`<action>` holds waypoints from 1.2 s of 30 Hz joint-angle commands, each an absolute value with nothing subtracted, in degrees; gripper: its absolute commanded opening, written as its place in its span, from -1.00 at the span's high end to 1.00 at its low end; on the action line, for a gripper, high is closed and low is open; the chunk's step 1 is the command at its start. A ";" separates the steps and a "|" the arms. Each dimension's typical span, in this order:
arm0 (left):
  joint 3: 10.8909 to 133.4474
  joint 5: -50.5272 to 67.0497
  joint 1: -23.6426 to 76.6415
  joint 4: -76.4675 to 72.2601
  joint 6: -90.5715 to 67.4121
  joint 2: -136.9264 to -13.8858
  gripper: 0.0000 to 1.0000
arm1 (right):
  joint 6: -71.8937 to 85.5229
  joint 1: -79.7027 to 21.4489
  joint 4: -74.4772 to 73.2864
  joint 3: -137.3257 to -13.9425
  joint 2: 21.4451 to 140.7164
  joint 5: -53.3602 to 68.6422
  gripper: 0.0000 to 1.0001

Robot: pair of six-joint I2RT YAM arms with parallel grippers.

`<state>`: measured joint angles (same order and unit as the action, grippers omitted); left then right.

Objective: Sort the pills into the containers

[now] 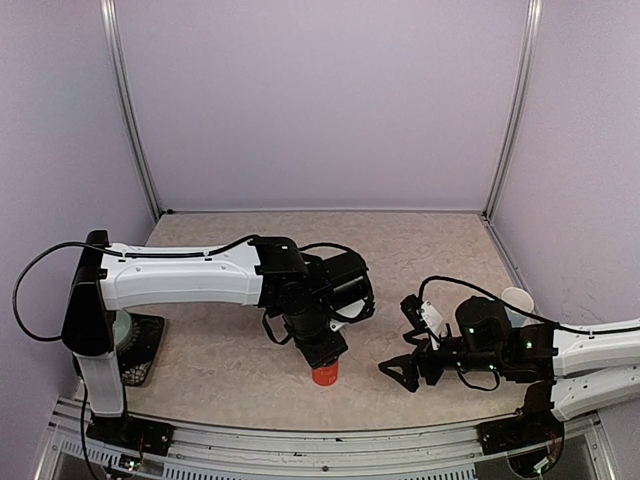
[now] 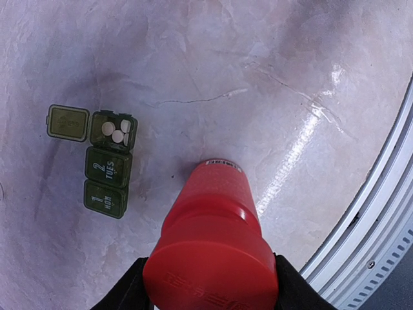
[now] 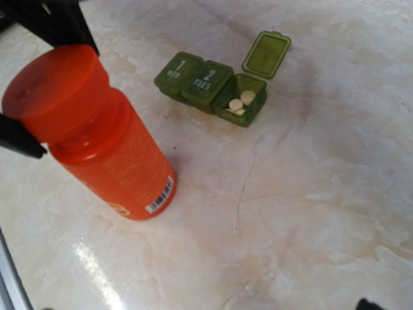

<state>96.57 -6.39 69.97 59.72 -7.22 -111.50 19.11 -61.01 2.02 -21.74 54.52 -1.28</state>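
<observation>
Near the lower middle of the overhead view, the left gripper (image 1: 322, 352) pinches the capped top of a red bottle (image 1: 325, 374). The bottle stands upright, and its base appears to rest on the table (image 1: 420, 250). Just to its right, the right gripper (image 1: 405, 342) has its fingers spread and holds nothing.

The containers (image 2: 108, 165) cannot be seen from overhead and probably lie under the left arm. From the left wrist they sit at middle left, up and left of the bottle and apart from it. Their long axis runs top to bottom of the frame. The top compartment is open with its lid flung left, and four white pills (image 2: 116, 131) lie inside. The two compartments below it, marked TUES and MON, are closed.

From the right wrist the containers lie at upper centre, beyond the bottle. The left arm looks the nearer. With the cap on, pouring probably waits on the right gripper unscrewing it.

The table is pale, glossy, marbled beige with thin veins. Plain lilac walls (image 1: 320, 100) with metal corner posts enclose it.
</observation>
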 commanded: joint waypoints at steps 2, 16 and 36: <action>96.46 -7.75 70.45 60.68 -7.65 -110.04 -0.11 | 19.16 -60.95 3.08 -21.51 54.49 -0.94 -1.00; 95.79 -7.30 70.48 60.99 -7.61 -110.04 -0.12 | 19.08 -60.92 2.65 -21.68 54.36 -1.14 -1.00; 94.56 -7.30 70.49 59.75 -7.47 -109.82 -0.36 | 19.08 -60.91 2.57 -21.54 54.22 -1.01 -1.00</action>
<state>94.70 -6.85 70.17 59.94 -7.38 -111.39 19.11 -61.01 2.02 -21.74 54.52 -1.26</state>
